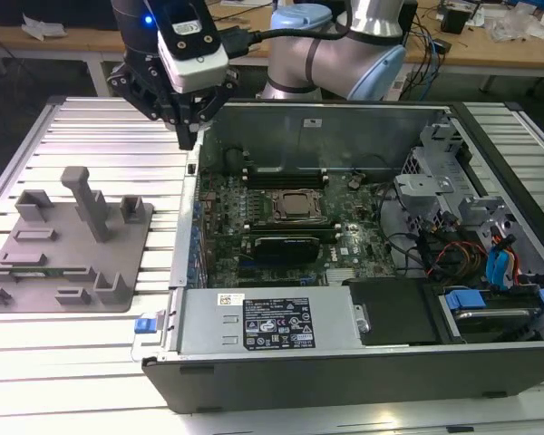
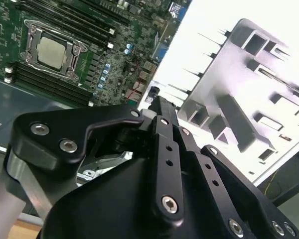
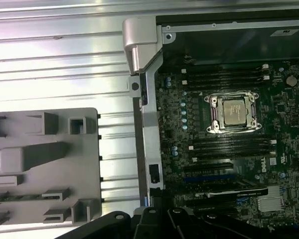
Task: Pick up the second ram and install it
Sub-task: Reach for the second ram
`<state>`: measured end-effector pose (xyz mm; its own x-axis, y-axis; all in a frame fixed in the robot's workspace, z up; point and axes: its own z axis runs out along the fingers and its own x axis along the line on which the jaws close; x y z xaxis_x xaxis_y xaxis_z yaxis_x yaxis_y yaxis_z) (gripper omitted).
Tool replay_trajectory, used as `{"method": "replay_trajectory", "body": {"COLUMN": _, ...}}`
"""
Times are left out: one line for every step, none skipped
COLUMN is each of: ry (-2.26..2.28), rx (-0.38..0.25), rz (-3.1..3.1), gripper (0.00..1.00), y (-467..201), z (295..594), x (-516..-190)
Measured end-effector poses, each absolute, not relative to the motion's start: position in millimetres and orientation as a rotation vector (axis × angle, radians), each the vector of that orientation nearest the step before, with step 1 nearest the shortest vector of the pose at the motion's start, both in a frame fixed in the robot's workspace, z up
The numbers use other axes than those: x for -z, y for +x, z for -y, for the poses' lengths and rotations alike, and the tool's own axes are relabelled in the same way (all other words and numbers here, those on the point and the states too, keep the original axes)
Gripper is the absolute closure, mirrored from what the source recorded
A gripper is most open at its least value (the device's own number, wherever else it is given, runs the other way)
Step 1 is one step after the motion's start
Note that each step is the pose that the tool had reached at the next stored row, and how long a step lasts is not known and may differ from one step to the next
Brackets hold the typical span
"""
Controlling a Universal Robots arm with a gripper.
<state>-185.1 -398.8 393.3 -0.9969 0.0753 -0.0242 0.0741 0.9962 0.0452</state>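
- Over the side wall of the open computer case (image 1: 185, 237), on the exterior view's left: hovering claw (image 1: 191, 134), looking pressed together, with nothing seen pinched in it.
- Just beside it, inside the case: motherboard (image 1: 227, 231), with the CPU (image 1: 296, 205) in its socket and dark memory slots (image 1: 272, 175) on both sides of it. Cannot tell which slots are filled.
- Well apart, farther to the exterior view's left on the ribbed metal surface (image 1: 100, 136): grey parts holder (image 1: 118, 258).
- Standing on edge in a groove of that holder, toward the end nearest the exterior camera: second ram (image 1: 23, 270), a thin green strip. Same second ram (image 3: 2, 196) caught in the first wrist view, touched by nothing.
- Judged step: the reach toward the pick, with the stick not yet lifted.
- Likely needs for the pick: spreading the claw, crossing over to the holder, squaring the fingers to the board's two flat faces before closing.
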Motion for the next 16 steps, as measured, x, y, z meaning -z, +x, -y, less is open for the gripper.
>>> {"method": "replay_trajectory", "body": {"ry": 0.116, "rx": -0.069, "rz": -3.113, "gripper": 0.92, "y": -188, "z": 399, "x": -393}}
{"method": "replay_trajectory", "body": {"ry": 0.117, "rx": -0.069, "rz": -3.113, "gripper": 0.92, "y": -191, "z": 399, "x": -393}}
{"method": "replay_trajectory", "body": {"ry": 0.117, "rx": -0.069, "rz": -3.113, "gripper": 0.92, "y": -194, "z": 399, "x": -393}}
{"method": "replay_trajectory", "body": {"ry": 0.117, "rx": -0.069, "rz": -3.113, "gripper": 0.92, "y": -196, "z": 399, "x": -393}}
{"method": "replay_trajectory", "body": {"ry": 0.117, "rx": -0.069, "rz": -3.113, "gripper": 0.92, "y": -199, "z": 399, "x": -393}}
{"method": "replay_trajectory", "body": {"ry": 0.117, "rx": -0.069, "rz": -3.113, "gripper": 0.92, "y": -201, "z": 399, "x": -393}}
{"method": "replay_trajectory", "body": {"ry": 0.117, "rx": -0.069, "rz": -3.113, "gripper": 0.92, "y": -204, "z": 399, "x": -393}}
{"method": "replay_trajectory", "body": {"ry": 0.116, "rx": -0.069, "rz": -3.113, "gripper": 0.92, "y": -205, "z": 399, "x": -393}}
{"method": "replay_trajectory", "body": {"ry": 0.117, "rx": -0.069, "rz": -3.113, "gripper": 0.92, "y": -207, "z": 399, "x": -393}}
{"method": "replay_trajectory", "body": {"ry": 0.116, "rx": -0.069, "rz": -3.113, "gripper": 0.92, "y": -208, "z": 399, "x": -393}}
{"method": "replay_trajectory", "body": {"ry": 0.117, "rx": -0.069, "rz": -3.113, "gripper": 0.92, "y": -211, "z": 399, "x": -393}}
{"method": "replay_trajectory", "body": {"ry": 0.117, "rx": -0.069, "rz": -3.113, "gripper": 0.92, "y": -212, "z": 399, "x": -393}}
{"method": "replay_trajectory", "body": {"ry": 0.117, "rx": -0.069, "rz": -3.113, "gripper": 0.92, "y": -214, "z": 399, "x": -393}}
{"method": "replay_trajectory", "body": {"ry": 0.117, "rx": -0.069, "rz": -3.113, "gripper": 0.92, "y": -216, "z": 399, "x": -393}}
{"method": "replay_trajectory", "body": {"ry": 0.117, "rx": -0.069, "rz": -3.113, "gripper": 0.92, "y": -217, "z": 399, "x": -393}}
{"method": "replay_trajectory", "body": {"ry": 0.117, "rx": -0.069, "rz": -3.113, "gripper": 0.92, "y": -219, "z": 399, "x": -393}}
